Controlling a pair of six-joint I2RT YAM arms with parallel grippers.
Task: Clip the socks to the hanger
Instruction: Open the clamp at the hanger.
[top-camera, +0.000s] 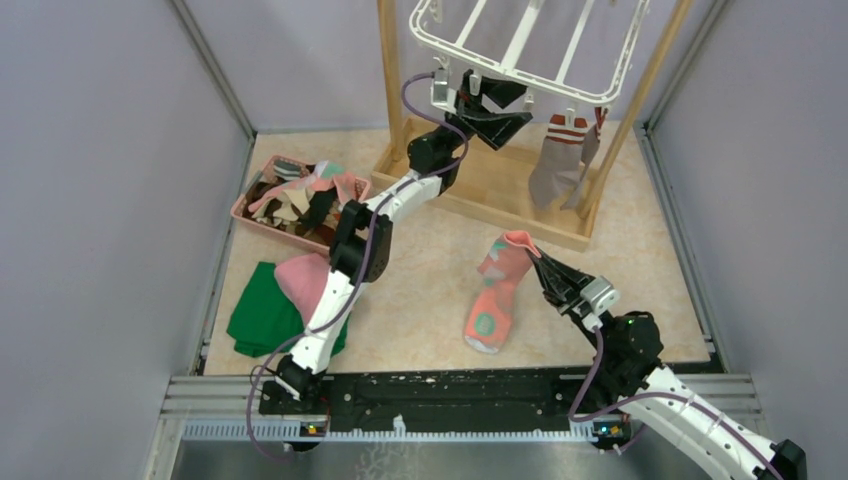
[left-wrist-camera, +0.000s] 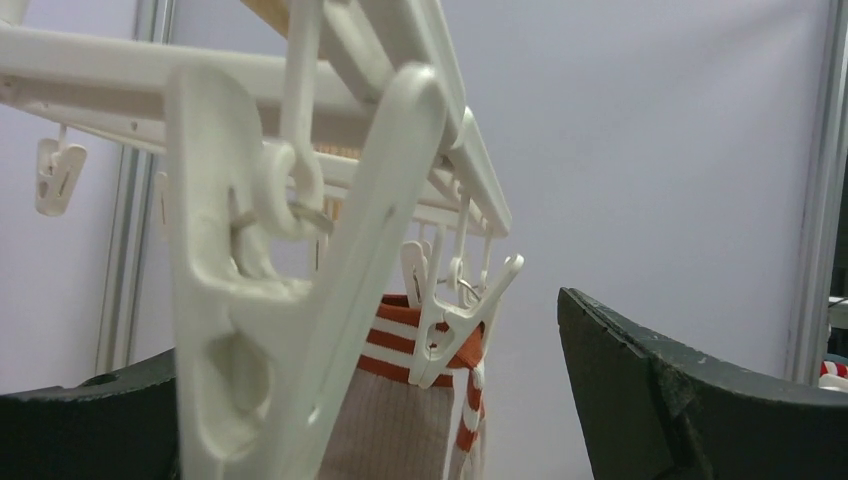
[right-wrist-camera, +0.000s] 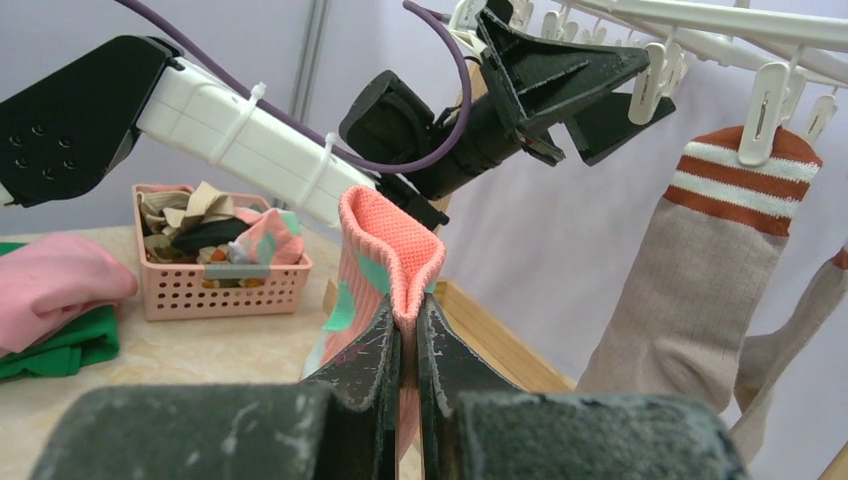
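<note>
1. At the far side of the table, the hanger (top-camera: 523, 40) hangs high inside a wooden stand (top-camera: 500, 205).
2. A grey sock (top-camera: 553, 170) with a red-and-white cuff hangs from a clip on the hanger's near rim, toward the right.
3. The left gripper (top-camera: 515, 110) is raised just under that near rim, left of the grey sock. Its jaws are spread wide and hold nothing.
4. In the left wrist view a white clip (left-wrist-camera: 290, 330) dangles between the two dark fingers (left-wrist-camera: 700, 400). Whether either finger touches it cannot be told.
5. Right of the table's middle, the pink sock (top-camera: 495, 295) hangs tilted. Its toe hangs free above the table and its cuff is lifted toward the far right.
6. The right gripper (top-camera: 535, 258) has its jaws pressed together on the folded cuff and holds it up.
7. On the far left, a pink basket (top-camera: 250, 213) holds more socks.
8. Nearer than the basket, a green cloth (top-camera: 260, 312) lies flat with a pink cloth (top-camera: 303, 280) on its right part, beside the left arm.
</note>
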